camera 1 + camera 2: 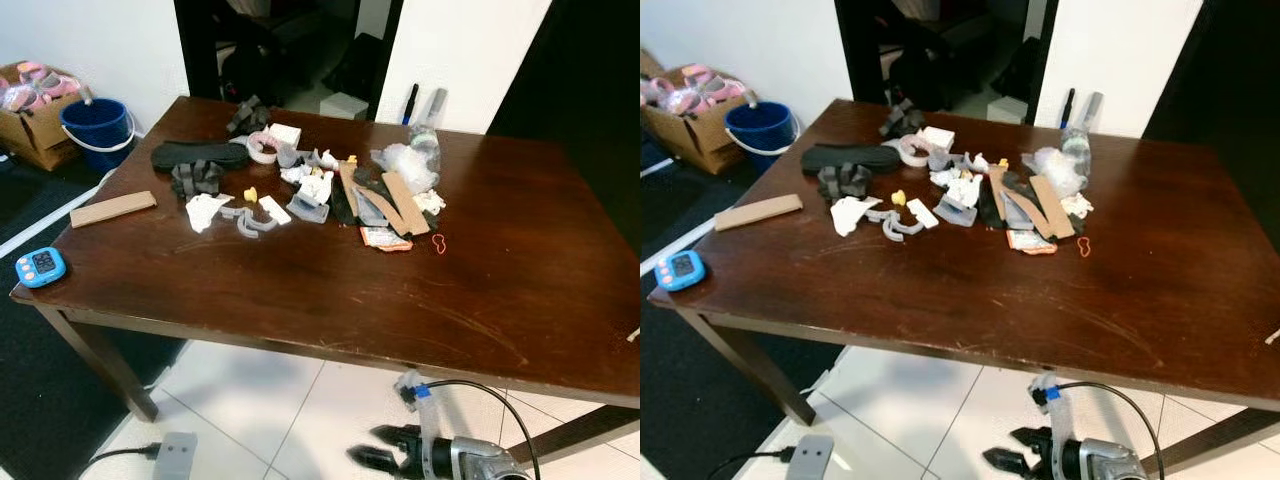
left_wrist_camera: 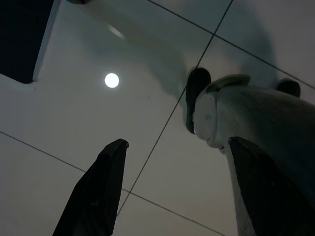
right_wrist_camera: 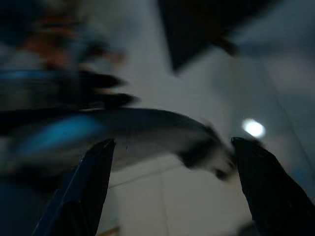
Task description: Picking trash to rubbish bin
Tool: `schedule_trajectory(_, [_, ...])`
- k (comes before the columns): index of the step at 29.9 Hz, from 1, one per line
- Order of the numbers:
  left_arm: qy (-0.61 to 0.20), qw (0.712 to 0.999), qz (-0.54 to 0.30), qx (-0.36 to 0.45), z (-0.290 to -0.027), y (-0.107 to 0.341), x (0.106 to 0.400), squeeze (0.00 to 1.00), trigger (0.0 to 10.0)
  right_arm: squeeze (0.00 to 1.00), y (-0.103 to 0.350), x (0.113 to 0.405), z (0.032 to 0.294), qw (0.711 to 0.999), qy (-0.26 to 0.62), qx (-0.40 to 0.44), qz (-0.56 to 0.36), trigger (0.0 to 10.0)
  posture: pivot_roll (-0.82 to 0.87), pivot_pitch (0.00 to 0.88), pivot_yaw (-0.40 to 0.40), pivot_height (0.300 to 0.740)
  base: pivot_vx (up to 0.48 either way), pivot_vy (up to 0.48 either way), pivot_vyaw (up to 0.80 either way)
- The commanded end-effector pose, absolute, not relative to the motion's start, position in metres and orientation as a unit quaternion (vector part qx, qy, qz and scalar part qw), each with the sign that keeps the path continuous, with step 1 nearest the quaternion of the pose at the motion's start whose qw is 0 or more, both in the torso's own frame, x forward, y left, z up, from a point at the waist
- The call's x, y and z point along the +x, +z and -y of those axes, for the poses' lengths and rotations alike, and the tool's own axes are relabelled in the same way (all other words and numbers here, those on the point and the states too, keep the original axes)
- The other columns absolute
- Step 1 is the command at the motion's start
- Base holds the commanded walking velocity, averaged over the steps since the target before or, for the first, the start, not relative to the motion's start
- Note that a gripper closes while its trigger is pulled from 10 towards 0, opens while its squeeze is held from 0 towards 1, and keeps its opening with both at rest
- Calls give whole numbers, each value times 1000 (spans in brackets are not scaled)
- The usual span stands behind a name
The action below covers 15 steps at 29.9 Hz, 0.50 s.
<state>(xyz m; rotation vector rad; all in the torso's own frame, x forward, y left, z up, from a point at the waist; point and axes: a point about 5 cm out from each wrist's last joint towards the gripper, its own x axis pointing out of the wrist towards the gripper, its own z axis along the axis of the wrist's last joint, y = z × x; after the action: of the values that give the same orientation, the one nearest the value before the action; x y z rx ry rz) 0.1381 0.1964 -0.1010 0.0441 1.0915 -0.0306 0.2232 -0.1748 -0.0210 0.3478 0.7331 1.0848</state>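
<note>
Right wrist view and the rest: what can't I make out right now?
- Right wrist view: motion blur smears everything beyond the right gripper.
- Trash pile: small pieces overlap; individual items are unclear in the eye views.
- Blue bucket: contents hidden by its rim.
- Left gripper: points at floor tiles, away from the table.

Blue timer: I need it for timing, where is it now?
The blue timer sits at the table's near-left corner, on the robot's left, below the wooden block.

We see a loose heap of grey, white and brown scraps of trash (image 1: 320, 190) | scattered mid-table toward the far edge (pieces overlapping) | lying flat on dark brown wooden table (image 1: 500, 290)
</note>
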Motion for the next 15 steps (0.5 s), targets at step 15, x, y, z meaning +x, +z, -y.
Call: schedule_trajectory(15, [-14,838,-545,20,-201,-107,119,0,10000,0,79,258,144,688,683,226,-101,10000,92,112,-59,740,0,0,0])
